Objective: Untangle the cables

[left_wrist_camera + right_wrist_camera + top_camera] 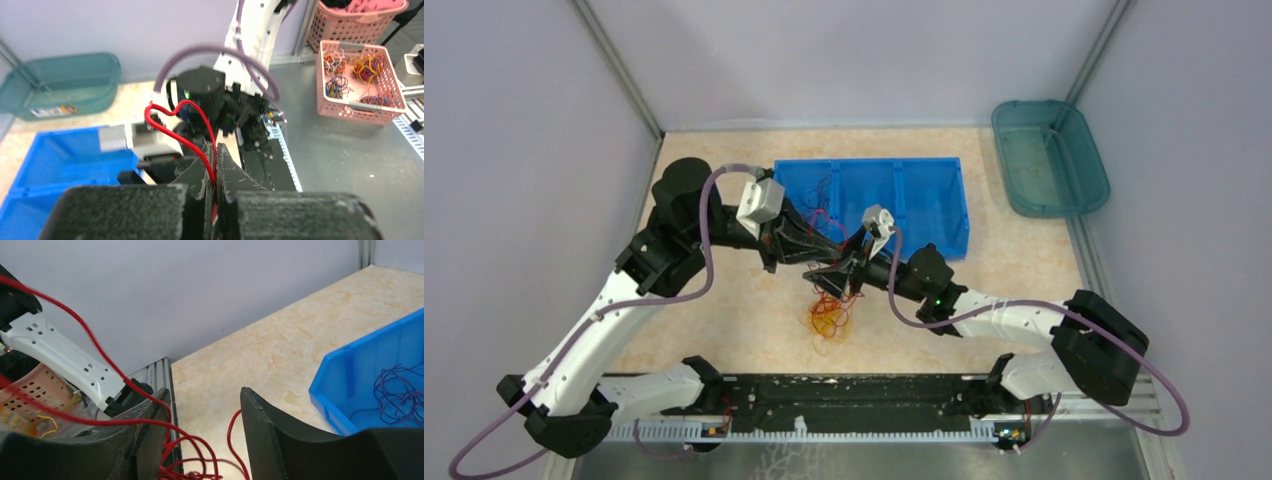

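We see our left gripper (216, 170) clamped on a red cable (202, 127) that runs up from its jaws. Our right gripper (205, 415) gapes, and the tangle (829, 318) sits nearside of the blue bin (924, 200).

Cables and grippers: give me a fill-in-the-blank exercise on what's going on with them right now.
1. The left gripper is shut on a ___ cable.
2. The jaws of the right gripper stand ___.
3. The dark cables lie in the ___ bin.

Missing words: red; open; blue.
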You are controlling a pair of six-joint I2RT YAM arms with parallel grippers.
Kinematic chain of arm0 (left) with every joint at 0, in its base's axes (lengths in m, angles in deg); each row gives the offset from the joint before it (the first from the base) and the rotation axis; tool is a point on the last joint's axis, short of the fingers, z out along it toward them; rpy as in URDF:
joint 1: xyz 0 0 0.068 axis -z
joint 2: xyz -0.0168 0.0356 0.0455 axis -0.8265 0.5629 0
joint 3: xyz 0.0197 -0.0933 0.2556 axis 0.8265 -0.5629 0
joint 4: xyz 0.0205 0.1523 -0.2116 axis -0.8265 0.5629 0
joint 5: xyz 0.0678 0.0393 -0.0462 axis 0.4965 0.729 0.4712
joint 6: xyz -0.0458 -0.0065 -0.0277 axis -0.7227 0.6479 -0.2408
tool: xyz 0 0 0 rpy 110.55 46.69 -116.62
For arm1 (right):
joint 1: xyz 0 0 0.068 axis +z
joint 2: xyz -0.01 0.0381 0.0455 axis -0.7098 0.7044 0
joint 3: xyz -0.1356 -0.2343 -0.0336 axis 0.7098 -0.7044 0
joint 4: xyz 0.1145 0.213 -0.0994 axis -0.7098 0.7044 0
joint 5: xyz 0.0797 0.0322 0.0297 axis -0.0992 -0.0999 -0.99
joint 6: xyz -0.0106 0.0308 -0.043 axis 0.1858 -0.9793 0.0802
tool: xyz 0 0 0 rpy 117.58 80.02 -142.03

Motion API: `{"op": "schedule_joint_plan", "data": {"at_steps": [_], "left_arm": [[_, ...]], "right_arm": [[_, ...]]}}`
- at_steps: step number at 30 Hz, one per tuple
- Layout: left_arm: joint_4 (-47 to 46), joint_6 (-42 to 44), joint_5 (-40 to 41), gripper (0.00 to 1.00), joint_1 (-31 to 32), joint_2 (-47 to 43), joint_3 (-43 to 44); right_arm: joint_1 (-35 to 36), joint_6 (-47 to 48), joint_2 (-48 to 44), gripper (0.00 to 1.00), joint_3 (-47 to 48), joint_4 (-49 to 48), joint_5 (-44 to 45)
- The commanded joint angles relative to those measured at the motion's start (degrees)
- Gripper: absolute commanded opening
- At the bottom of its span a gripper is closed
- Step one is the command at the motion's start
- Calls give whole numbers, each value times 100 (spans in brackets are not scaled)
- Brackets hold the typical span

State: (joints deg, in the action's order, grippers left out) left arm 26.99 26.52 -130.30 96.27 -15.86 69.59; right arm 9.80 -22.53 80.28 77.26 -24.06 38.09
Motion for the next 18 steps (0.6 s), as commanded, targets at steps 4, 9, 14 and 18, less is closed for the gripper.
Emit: {"op": "schedule_joint_plan", "data": {"at_steps": [4, 9, 14, 18], "left_arm": [[-96, -100, -163, 0, 42, 190, 918], [-97, 86, -26, 0, 42, 311, 1446], [-93, 320, 157, 0, 43, 477, 2023], [-95, 413, 236, 0, 42, 627, 2409]], "right_arm": [[57, -325, 294, 49, -533, -1132, 255], [133, -497, 487, 46, -999, -1520, 406], [299, -583, 704, 46, -1353, -1746, 667], [407, -657, 923, 45, -1474, -1923, 799]]}}
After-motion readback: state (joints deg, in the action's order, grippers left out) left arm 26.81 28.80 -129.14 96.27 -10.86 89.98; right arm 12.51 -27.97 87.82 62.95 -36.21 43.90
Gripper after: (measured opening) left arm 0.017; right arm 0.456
